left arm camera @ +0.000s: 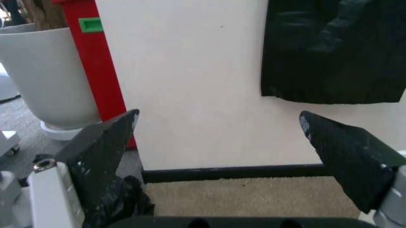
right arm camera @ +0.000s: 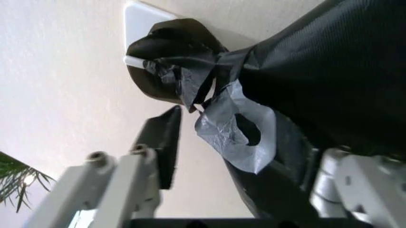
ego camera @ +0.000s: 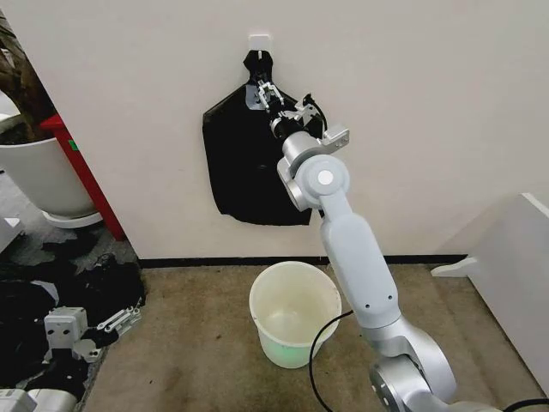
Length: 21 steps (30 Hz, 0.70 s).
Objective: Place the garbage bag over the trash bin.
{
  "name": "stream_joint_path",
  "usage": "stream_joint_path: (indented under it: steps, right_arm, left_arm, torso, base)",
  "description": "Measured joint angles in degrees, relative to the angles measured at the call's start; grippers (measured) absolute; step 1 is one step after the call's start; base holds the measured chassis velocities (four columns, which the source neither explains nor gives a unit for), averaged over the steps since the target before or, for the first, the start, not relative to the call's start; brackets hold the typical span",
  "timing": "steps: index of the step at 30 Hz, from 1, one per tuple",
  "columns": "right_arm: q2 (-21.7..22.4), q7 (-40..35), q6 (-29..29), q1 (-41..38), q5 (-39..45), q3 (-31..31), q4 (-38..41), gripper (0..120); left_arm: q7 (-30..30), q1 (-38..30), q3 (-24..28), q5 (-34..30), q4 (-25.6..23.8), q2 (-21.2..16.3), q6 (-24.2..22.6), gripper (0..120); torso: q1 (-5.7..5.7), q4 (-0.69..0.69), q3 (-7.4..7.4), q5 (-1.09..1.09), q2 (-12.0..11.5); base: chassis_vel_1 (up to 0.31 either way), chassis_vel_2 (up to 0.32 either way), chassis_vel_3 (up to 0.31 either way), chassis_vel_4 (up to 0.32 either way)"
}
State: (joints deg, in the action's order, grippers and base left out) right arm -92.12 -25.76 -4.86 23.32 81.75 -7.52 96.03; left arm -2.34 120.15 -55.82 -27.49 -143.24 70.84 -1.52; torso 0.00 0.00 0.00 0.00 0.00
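Right tool (ego camera: 276, 96) straddling garbage bag (right arm camera: 238, 135)

Bag bundle (ego camera: 249, 163) on far wall: thin black plastic, matt, finely textured; greyish crinkled film seen at handle loop (right arm camera: 244, 135). Trash bin (ego camera: 293, 313): smooth translucent white plastic. Right arm (ego camera: 356, 266): glossy silver shell. Left gripper pads (left arm camera: 104, 152): rough black. Floor (ego camera: 197, 343): coarse brown carpet.

**Bag on the wall, bin on the floor**

A flat black plastic bundle of bags (ego camera: 249, 163) hangs from a white wall hook, knotted on top. Below stands the small round white plastic trash bin (ego camera: 294, 313), upright, open, unlined.
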Motion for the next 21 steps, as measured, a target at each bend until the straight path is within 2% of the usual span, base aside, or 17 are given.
stream_joint_path:
  steps: [5,7,11,16,21]
  right_arm:
    - [0.0,-0.9,0.2,-0.1,1.2,0.0,0.4,23]
    - [0.0,-1.3,0.3,-0.1,1.7,0.1,0.5,20]
    - [0.0,-3.3,0.6,-0.2,4.7,-0.1,1.2,1]
    - [0.0,-5.0,1.1,-0.3,6.5,-0.5,1.4,0]
    - [0.0,-11.1,2.6,0.5,11.9,-1.0,3.5,0]
  left_arm:
    - [0.3,-0.1,0.2,0.0,0.0,0.3,0.2,100]
    - [0.3,-0.1,0.2,0.1,0.0,0.3,0.3,100]
    - [0.8,-0.4,0.2,0.6,0.0,0.3,0.5,100]
    - [0.9,-0.5,0.3,0.6,0.0,0.3,0.6,100]
    - [1.0,-0.7,0.2,0.5,0.0,0.2,0.7,100]
  torso:
    - [0.00,0.00,0.00,0.00,0.0]
    - [0.00,0.00,0.00,0.00,0.0]
    - [0.00,0.00,0.00,0.00,0.0]
    - [0.00,0.00,0.00,0.00,0.0]
    - [0.00,0.00,0.00,0.00,0.0]
  base:
    - [0.000,0.000,0.000,0.000]
    - [0.000,0.000,0.000,0.000]
    - [0.000,0.000,0.000,0.000]
    - [0.000,0.000,0.000,0.000]
    - [0.000,0.000,0.000,0.000]
